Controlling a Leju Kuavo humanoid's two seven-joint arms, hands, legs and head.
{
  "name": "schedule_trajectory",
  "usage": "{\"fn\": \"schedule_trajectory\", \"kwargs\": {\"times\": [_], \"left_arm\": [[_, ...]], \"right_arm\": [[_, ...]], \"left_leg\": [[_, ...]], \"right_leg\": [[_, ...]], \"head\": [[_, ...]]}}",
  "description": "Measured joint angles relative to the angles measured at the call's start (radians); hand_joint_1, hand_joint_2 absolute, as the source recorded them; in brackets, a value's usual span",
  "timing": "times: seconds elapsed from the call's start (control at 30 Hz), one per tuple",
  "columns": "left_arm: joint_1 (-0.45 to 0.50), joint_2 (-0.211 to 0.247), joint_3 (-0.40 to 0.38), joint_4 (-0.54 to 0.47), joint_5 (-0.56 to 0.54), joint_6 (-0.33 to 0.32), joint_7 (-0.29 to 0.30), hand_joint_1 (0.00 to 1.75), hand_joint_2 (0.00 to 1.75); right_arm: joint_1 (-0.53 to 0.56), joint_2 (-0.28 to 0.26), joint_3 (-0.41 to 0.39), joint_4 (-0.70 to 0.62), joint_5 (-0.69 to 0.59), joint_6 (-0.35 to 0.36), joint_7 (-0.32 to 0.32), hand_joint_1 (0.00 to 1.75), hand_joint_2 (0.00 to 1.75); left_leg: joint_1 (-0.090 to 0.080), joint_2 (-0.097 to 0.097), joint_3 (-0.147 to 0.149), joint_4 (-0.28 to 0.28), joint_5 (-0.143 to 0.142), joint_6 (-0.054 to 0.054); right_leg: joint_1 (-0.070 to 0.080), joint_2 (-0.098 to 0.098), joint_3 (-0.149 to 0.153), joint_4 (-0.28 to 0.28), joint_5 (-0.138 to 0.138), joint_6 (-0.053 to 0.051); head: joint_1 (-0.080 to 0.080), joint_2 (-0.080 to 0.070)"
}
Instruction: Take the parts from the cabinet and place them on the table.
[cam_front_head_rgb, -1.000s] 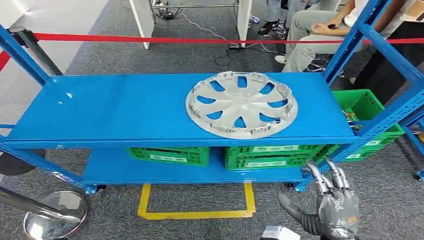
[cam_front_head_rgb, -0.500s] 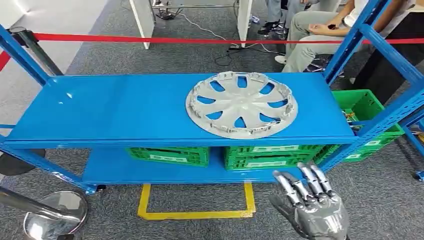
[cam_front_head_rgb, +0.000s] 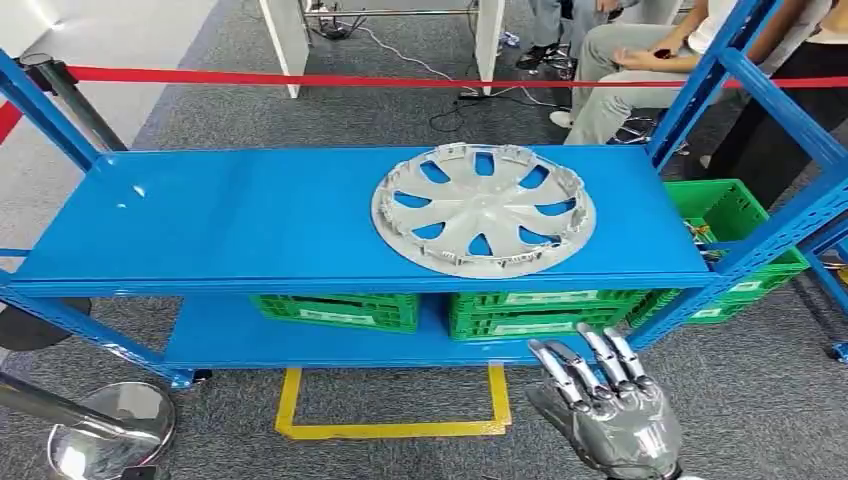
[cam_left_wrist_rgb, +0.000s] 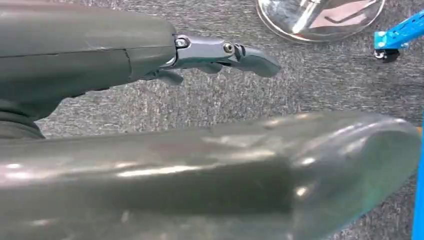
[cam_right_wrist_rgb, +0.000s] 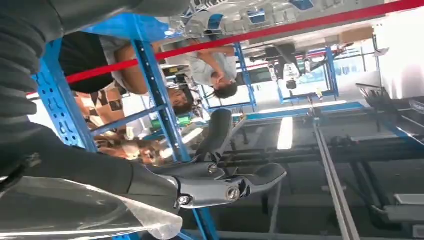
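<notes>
A silver wheel cover (cam_front_head_rgb: 483, 208) lies flat on the top shelf of the blue cabinet (cam_front_head_rgb: 250, 220), right of the middle. My right hand (cam_front_head_rgb: 605, 410) is raised low in front of the cabinet, below the shelf's right end, with fingers apart and nothing in it. The right wrist view shows its fingers (cam_right_wrist_rgb: 235, 187) spread against the blue upright (cam_right_wrist_rgb: 160, 100). My left hand (cam_left_wrist_rgb: 150, 55) hangs over the grey carpet with its fingers (cam_left_wrist_rgb: 225, 52) stretched out and empty.
Green crates (cam_front_head_rgb: 540, 310) sit on the lower shelf and another green crate (cam_front_head_rgb: 735, 220) stands to the right. A red barrier tape (cam_front_head_rgb: 300, 78) runs behind the cabinet, where people (cam_front_head_rgb: 640, 70) sit. A chrome stand base (cam_front_head_rgb: 105, 430) is at the lower left, yellow floor marking (cam_front_head_rgb: 390, 428) in front.
My right hand has risen a little and shifted left toward the cabinet front, turning its back more to the camera. The wheel cover has not moved.
</notes>
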Motion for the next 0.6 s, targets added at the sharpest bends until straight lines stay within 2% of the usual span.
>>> {"fn": "schedule_trajectory", "kwargs": {"times": [0.13, 0.27, 0.6], "left_arm": [[0.000, 0.000, -0.002, 0.000, -0.005, 0.000, 0.011, 0.00, 0.00], [-0.001, 0.000, -0.013, 0.000, -0.019, -0.009, 0.011, 0.00, 0.00], [-0.009, 0.005, -0.048, 0.000, -0.043, -0.023, 0.026, 0.00, 0.00]], "right_arm": [[-0.026, 0.003, 0.034, 0.014, -0.020, 0.017, 0.044, 0.00, 1.75], [-0.076, 0.006, 0.081, 0.040, -0.117, 0.079, 0.059, 0.00, 1.75], [-0.196, 0.062, 0.112, 0.119, -0.173, 0.200, -0.030, 0.00, 1.75]], "left_leg": [[0.000, 0.000, 0.000, 0.000, 0.000, 0.000], [0.000, 0.000, 0.000, 0.000, 0.000, 0.000], [0.000, 0.000, 0.000, 0.000, 0.002, 0.000]], "right_leg": [[0.000, 0.000, 0.000, 0.000, 0.000, 0.000], [0.000, 0.000, 0.000, 0.000, 0.001, 0.000], [0.000, 0.000, 0.000, 0.000, 0.001, 0.000]], "head": [[0.000, 0.000], [0.000, 0.000], [0.000, 0.000]]}}
